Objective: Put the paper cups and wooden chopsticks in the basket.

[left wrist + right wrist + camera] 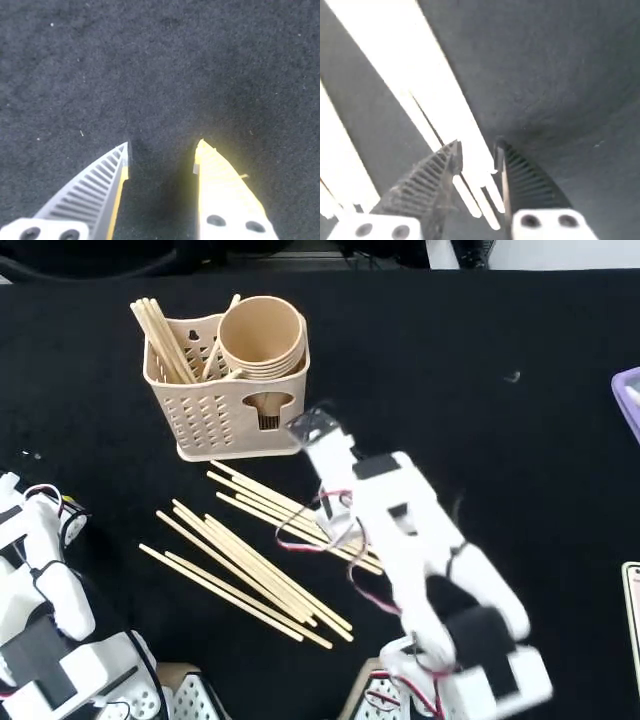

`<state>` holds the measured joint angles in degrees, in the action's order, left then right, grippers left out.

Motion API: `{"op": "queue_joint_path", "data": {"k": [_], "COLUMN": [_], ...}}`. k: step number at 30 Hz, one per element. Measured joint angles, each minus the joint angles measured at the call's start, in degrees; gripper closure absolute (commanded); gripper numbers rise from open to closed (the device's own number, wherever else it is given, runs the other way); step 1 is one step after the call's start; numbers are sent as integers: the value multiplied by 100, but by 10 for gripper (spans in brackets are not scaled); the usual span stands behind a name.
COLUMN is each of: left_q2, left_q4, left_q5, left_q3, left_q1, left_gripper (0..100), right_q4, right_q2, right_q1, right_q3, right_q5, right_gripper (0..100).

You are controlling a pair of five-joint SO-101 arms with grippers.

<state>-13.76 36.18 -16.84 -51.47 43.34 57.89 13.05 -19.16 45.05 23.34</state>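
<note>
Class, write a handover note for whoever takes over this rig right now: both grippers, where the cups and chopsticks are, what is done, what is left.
Left gripper: open, empty, over bare black table.
Right gripper: part open around the ends of a few loose chopsticks, low at the table in front of the basket.
Done: stacked paper cups and several upright chopsticks are in the basket.
Left: two spreads of loose chopsticks lie on the table; all need to go in.

table cloth: black fabric, matt, slightly fuzzy
basket: beige plastic, smooth, perforated
paper cups: brown paper, matt
wooden chopsticks: pale bare wood, smooth
</note>
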Motion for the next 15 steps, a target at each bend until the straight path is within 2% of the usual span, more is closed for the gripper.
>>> {"op": "queue_joint_path", "data": {"k": [5,8,15], "left_q2": [0,0,0], "left_q4": [0,0,0], "left_q5": [0,0,0], "left_q3": [0,0,0], "left_q1": [0,0,0], "left_gripper": [780,780,780], "right_q4": [-79,-457,-1222], "right_q2": [545,545,149], "right_q1": [-9,-9,-316], "right_q3": [404,730,1037], "right_q5": [1284,1609,1653], "right_gripper": [704,715,777]}}
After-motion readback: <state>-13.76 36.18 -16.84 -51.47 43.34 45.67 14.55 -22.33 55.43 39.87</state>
